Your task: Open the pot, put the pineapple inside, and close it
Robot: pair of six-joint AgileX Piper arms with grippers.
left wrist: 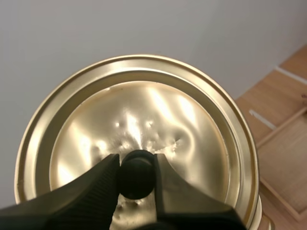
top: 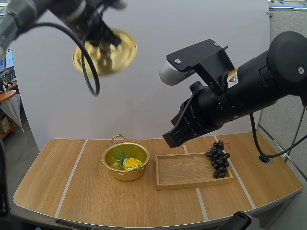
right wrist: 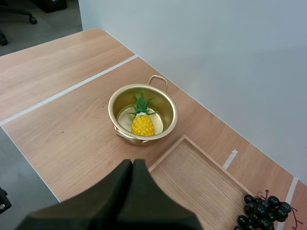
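Pale wood desk [top: 96, 201] with white stripes carries everything, and the gold pot [top: 136, 172] stands near its middle, open, no cover on it. The pineapple [top: 130, 163] lies inside the pot on its bottom, yellow body toward the near rim and green leaves turned toward the pot's far handle. The right wrist view shows the same: the fruit [right wrist: 143, 124] wholly within the pot's wall [right wrist: 169, 125].

Just beside the pot, on its right, sits a shallow wooden tray [top: 182, 172], close to the pot but not touching it. A bunch of dark grapes [top: 219, 159] rests at the tray end farthest from the pot, lying across that rim.

Above the tray and to the right of the pot hangs the right claw [top: 169, 140], well clear of the desk. Its fingers lie pressed together as one dark wedge [right wrist: 133, 165] with nothing between them, pointing down toward the gap between pot and tray.

Farther back and high above the pot, to its left, the left claw [top: 103, 38] holds the gold lid [top: 108, 55] against the white wall. Its fingers are closed on the lid's black knob [left wrist: 135, 179], pinching it from both sides, with the lid [left wrist: 144, 115] tilted on edge.
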